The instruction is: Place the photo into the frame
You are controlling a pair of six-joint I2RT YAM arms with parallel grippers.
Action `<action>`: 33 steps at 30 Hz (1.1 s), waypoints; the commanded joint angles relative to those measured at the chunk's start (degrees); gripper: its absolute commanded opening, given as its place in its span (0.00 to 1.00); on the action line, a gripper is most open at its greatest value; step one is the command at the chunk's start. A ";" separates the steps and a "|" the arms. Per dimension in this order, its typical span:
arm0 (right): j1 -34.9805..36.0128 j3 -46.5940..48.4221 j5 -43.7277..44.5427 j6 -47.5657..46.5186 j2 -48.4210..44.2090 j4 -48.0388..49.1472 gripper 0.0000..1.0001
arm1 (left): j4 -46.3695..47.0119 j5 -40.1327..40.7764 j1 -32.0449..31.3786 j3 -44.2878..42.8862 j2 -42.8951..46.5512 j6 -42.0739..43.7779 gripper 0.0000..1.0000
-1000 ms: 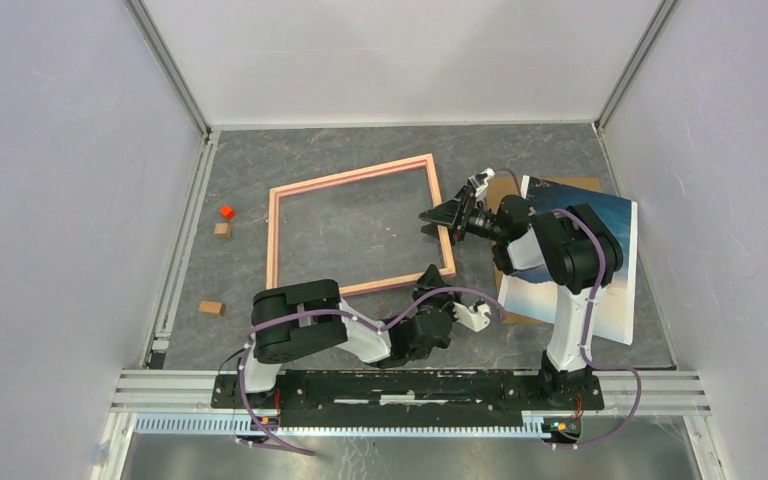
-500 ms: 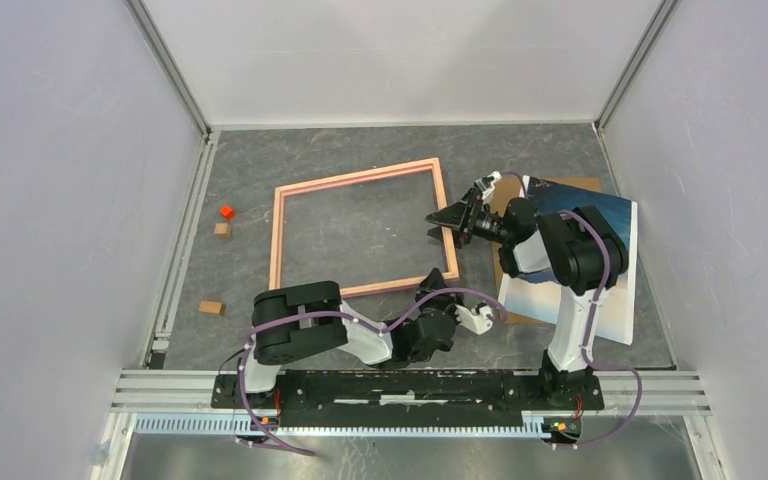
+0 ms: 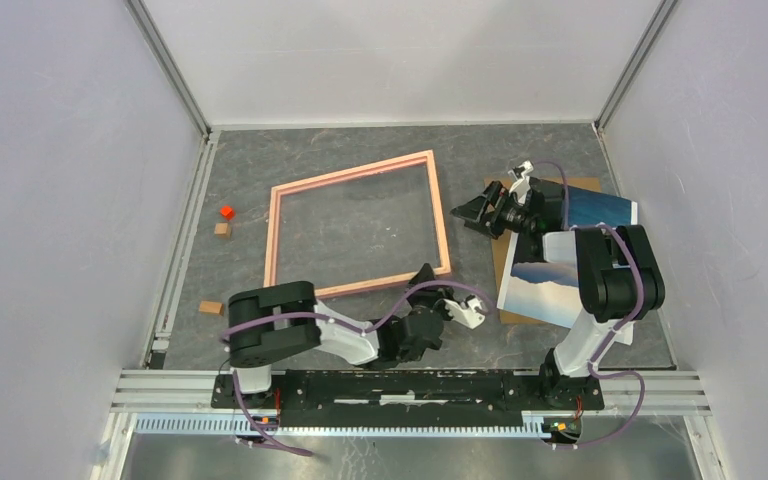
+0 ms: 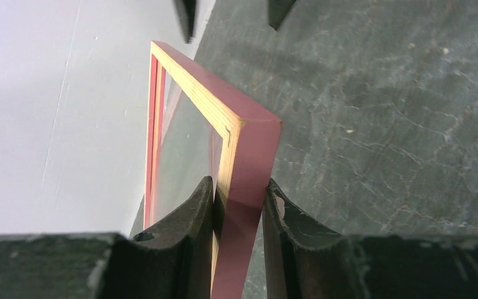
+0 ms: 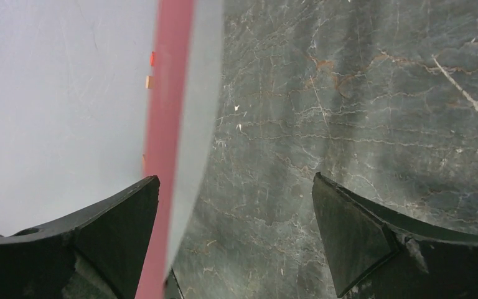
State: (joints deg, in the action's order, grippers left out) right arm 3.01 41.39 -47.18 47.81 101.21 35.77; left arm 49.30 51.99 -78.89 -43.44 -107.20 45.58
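Top external: right arm (image 3: 615,270) crosses photo (image 3: 600,212); tan block (image 3: 211,307), perhaps wood.

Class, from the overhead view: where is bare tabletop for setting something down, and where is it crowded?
Free: the strip between frame and back wall; the band left of the frame, between the small blocks. Crowded: right side, with photo, backing board, right gripper.

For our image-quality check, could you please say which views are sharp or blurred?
Top external view: evenly lit and sharp. Left wrist view: the thin salmon-pink rectangular frame is crisp, wood grain visible. Right wrist view: that frame's rail is blurred close to the lens, while the grey stone-patterned table is sharp.
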 commanded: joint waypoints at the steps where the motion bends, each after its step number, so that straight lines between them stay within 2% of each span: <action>1: 0.89 -1.85 1.15 3.39 -1.87 3.82 0.98 | 4.75 -0.09 -0.21 0.45 7.92 -13.59 0.12; 4: 3.19 -3.81 -0.39 12.29 -0.63 15.25 0.98 | 3.15 -0.28 -0.19 0.20 8.91 -14.33 0.12; 11: 6.69 -7.78 -0.35 40.80 7.62 53.04 0.98 | 0.90 -0.13 -0.23 0.50 13.57 -17.11 0.12; 15: 6.79 -8.55 0.36 45.62 8.41 61.73 0.98 | -1.55 -1.35 -0.18 0.63 15.95 -18.31 0.12; 26: 5.54 -10.55 -0.51 39.37 0.84 56.52 0.98 | -4.55 -2.10 -0.08 2.15 21.40 -20.76 0.12; 30: 6.39 -10.02 1.07 27.47 -4.48 37.99 0.98 | -6.95 -2.78 -0.07 2.06 23.40 -21.51 0.12; 33: 7.97 -8.87 2.08 23.38 -5.68 31.01 0.98 | -7.95 -3.19 -0.08 1.91 24.12 -22.43 0.12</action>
State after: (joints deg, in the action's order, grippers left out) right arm 9.30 31.11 -46.15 80.73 98.19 76.90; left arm 36.73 50.70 -78.87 -40.86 -86.02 35.40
